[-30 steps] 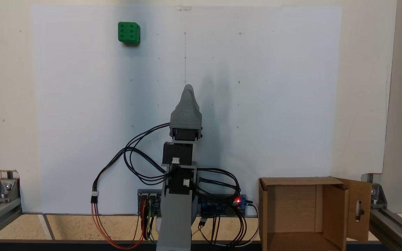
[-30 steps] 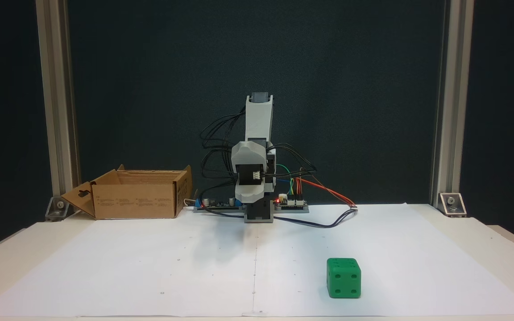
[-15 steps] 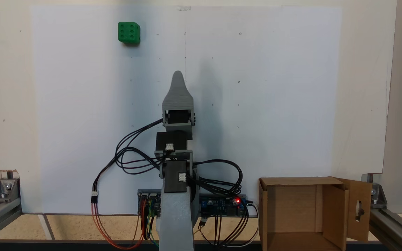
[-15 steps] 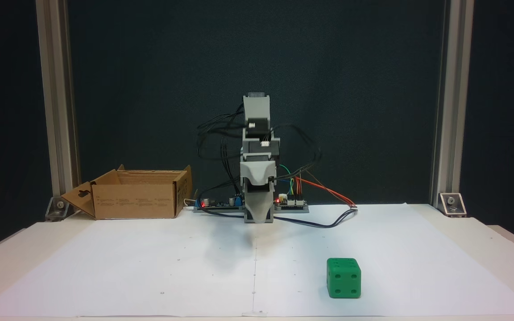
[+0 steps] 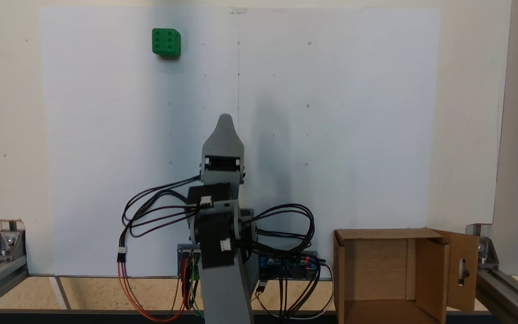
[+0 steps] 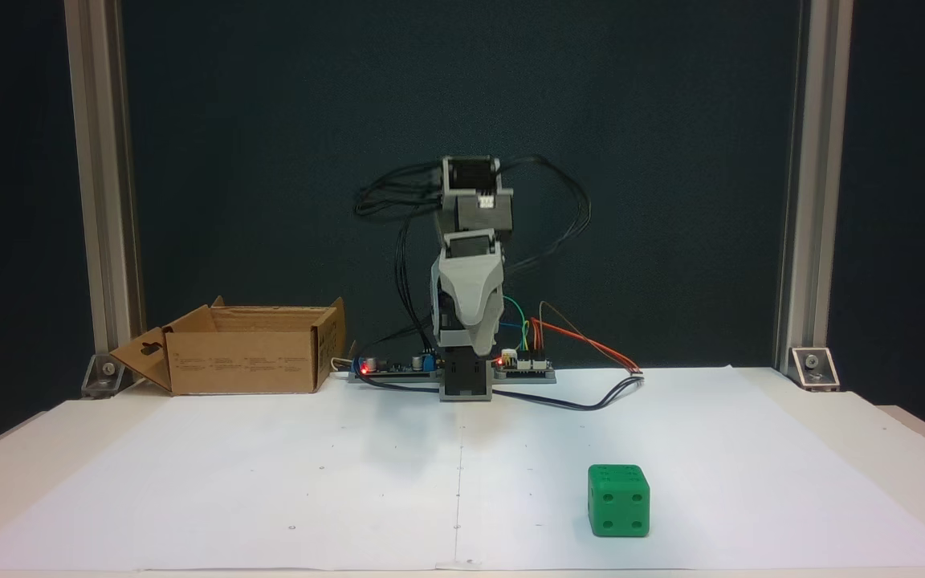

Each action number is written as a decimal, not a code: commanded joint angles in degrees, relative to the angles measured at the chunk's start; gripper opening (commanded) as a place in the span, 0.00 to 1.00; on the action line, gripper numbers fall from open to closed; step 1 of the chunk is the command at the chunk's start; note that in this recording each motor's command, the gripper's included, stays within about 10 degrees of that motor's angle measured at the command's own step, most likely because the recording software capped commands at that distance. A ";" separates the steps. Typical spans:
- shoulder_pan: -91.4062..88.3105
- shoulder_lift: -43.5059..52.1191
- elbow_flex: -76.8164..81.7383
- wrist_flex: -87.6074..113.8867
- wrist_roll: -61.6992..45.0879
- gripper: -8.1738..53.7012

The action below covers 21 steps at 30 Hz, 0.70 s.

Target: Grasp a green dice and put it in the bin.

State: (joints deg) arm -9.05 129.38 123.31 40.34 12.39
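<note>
The green dice [image 5: 166, 42] is a small, bright cube with rounded edges and sunken pips, sitting on the white paper sheet [image 5: 353, 112] far from the arm's base. Mid-sheet, the arm stands folded, its gripper [image 5: 225, 118] raised off the paper; whether its jaws are parted cannot be told. The bin [image 5: 391, 274] is open-topped brown cardboard beside the base, with a keyhole-slotted flap.

Your lighting is even and bright on the white paper [image 5: 353, 112], both fixed views sharp, no blur. You get a soft grey arm shadow [image 5: 281, 148] on the sheet; the backdrop [image 6: 671, 160] stays dark, no glare.
</note>
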 commanded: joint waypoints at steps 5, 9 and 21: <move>-6.33 -4.31 -10.90 9.49 6.42 0.85; -7.65 -10.99 -18.46 13.45 7.73 0.86; -14.15 -28.74 -38.58 18.54 10.90 0.86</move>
State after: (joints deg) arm -22.32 101.51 88.77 57.57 19.07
